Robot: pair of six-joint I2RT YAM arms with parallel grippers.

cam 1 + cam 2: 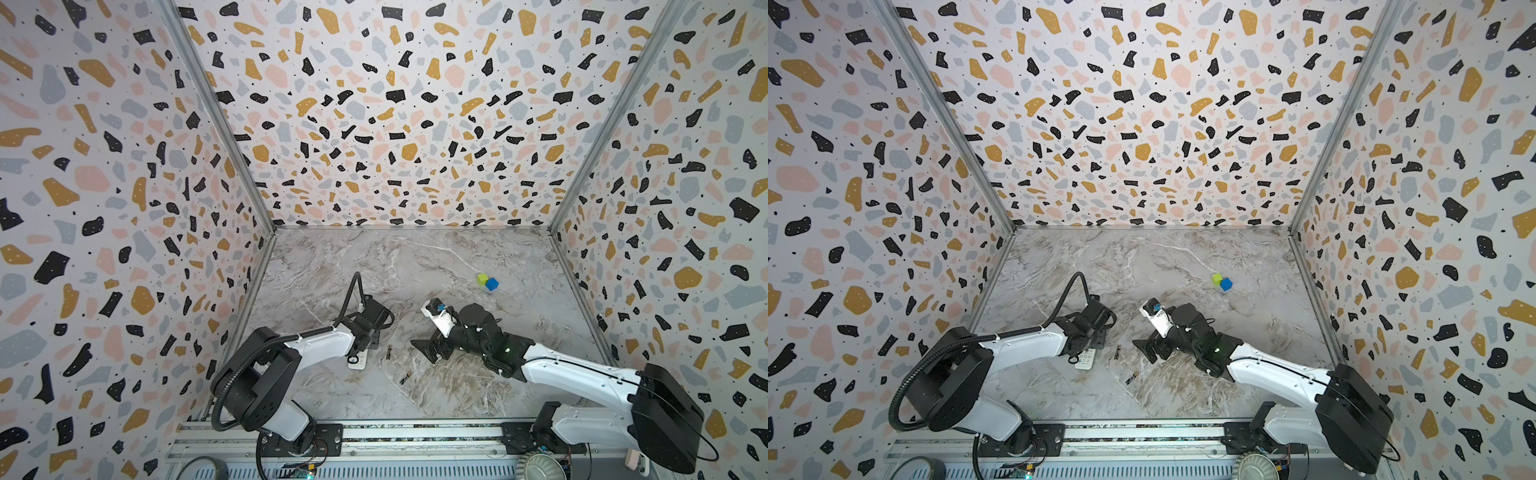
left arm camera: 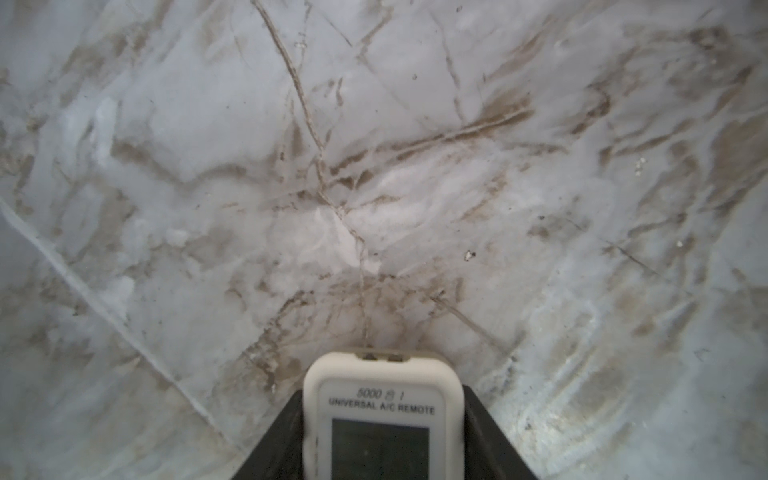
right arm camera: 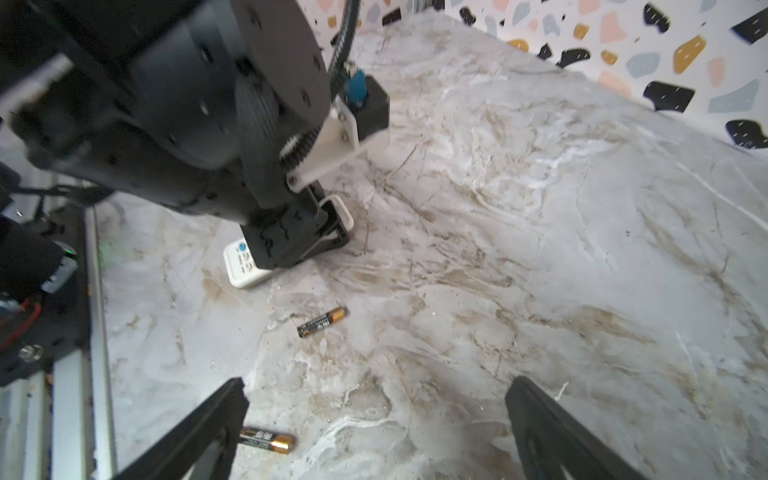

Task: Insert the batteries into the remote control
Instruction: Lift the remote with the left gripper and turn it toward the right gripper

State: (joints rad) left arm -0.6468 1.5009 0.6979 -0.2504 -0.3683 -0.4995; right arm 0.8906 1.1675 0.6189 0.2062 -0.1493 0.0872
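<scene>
The remote control (image 2: 382, 415) is white with a grey screen and faces up. My left gripper (image 2: 382, 399) is shut on its two long sides. In both top views the remote control (image 1: 358, 361) pokes out from under the left gripper (image 1: 368, 338), low on the marble floor. Two batteries lie loose on the floor, one (image 1: 389, 353) just right of the remote, the other (image 1: 405, 377) nearer the front. My right gripper (image 3: 376, 390) hangs open over bare marble. One battery (image 3: 268, 439) lies beside one of its fingers (image 3: 226, 409), and the other battery (image 3: 323, 322) lies farther ahead.
A green cube (image 1: 482, 279) and a blue cube (image 1: 492, 284) touch each other at the back right. Terrazzo-patterned walls close three sides. A metal rail (image 1: 374, 434) runs along the front edge, with a tape roll (image 1: 203, 467) below it.
</scene>
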